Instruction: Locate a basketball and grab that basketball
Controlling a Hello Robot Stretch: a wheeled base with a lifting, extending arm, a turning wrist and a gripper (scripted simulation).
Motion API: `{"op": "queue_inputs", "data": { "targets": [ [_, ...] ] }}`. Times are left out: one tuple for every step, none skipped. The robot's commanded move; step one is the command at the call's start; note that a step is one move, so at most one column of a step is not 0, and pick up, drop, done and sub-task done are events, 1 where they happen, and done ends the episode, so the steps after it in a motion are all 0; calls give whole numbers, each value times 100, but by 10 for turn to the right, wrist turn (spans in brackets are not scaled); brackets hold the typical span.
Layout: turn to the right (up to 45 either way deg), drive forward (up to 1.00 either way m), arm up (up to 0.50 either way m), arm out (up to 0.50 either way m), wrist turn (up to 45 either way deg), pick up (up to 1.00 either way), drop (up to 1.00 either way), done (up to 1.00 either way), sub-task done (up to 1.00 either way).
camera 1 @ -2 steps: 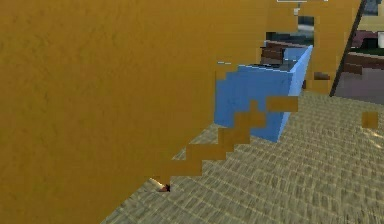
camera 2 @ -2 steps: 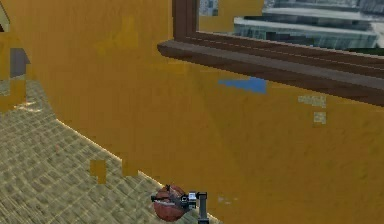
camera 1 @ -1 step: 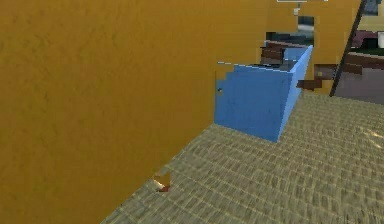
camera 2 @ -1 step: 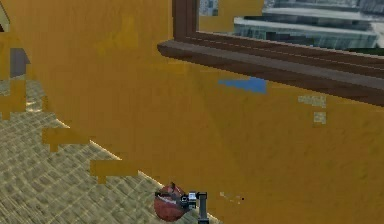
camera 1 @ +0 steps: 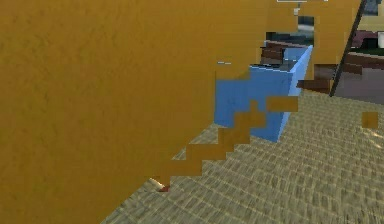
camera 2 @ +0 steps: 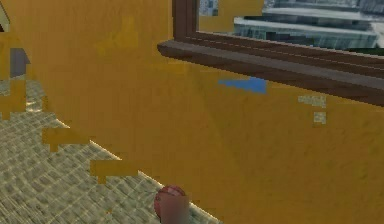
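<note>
Where wall (camera 2: 120,90) meets floor (camera 2: 40,190): one reddish-brown ball (camera 2: 171,203) | one window (camera 2: 290,30) | hand: cannot tell

Matt ochre wall (camera 2: 100,90), dark wooden window frame (camera 2: 270,62), woven-looking floor (camera 1: 300,170).

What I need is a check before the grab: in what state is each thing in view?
Reddish-brown round ball: lying on the tan woven floor at the foot of the orange wall.
Dark wooden window frame: set in that wall; cannot tell whether it is open or shut.
Blue box-shaped thing: standing upright on the floor beside the wall; its contents cannot be made out.
</note>
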Motion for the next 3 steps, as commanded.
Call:
{"op": "queue_inputs", "data": {
  "targets": [
    [0,0,0,0,0,100,0,0,0],
    [0,0,10,0,0,0,0,0,0],
    [0,0,0,0,0,0,0,100,0]
  ]
}}
